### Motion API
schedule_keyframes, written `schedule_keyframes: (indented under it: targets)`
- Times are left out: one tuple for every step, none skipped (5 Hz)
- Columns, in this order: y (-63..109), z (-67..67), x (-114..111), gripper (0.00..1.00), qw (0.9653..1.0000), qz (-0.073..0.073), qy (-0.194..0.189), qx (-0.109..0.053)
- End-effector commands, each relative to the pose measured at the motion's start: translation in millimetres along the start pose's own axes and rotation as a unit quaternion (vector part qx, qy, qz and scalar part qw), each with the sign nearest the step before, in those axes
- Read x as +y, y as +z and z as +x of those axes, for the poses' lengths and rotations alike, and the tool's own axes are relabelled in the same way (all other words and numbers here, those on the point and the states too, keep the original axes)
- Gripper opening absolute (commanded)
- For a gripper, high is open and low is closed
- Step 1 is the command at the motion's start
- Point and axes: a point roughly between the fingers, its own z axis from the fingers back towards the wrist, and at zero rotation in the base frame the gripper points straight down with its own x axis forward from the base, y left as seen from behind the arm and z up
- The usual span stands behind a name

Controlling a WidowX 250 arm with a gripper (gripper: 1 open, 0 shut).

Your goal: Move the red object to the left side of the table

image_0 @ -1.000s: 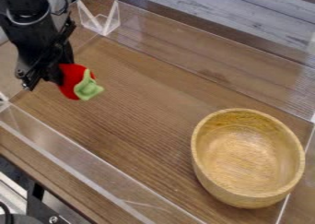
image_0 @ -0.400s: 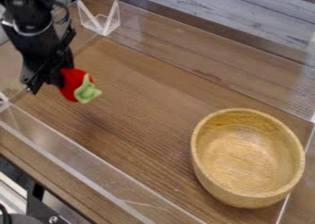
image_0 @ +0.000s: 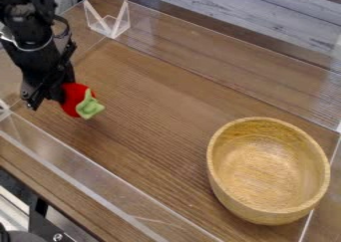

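Observation:
The red object, a small matte strawberry-like toy with a light green leafy cap, hangs just above the table near its left end. My black gripper comes down from the upper left and is shut on the red object, which sticks out to the lower right of the fingers. A faint shadow lies on the wood under the toy.
A round light-wood bowl stands at the right front of the table. Low clear acrylic walls edge the table, one along the front and an angled piece at the back left.
My gripper has carried the red object a little further left and lower, closer to the tabletop. The bowl has not moved.

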Motion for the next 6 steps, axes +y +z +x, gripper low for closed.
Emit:
schedule_keyframes:
  targets:
    - [10.4, 17.8, -24.5, 0.00, 0.9994, -0.027, -0.022, -0.003]
    - [8.9, 31.8, -32.9, 0.00, 0.9983, -0.032, -0.048, 0.004]
    - [9.2, 46.8, -35.0, 0.00, 0.9968, -0.034, -0.071, 0.009]
    - [-5.5, 45.8, -29.8, 0.00, 0.9960, -0.034, -0.082, 0.008]
    - [-19.7, 42.3, -24.7, 0.00, 0.9950, -0.033, -0.094, 0.007]
    - [-23.3, 40.1, -28.0, 0.00, 0.9955, -0.028, -0.091, 0.001]
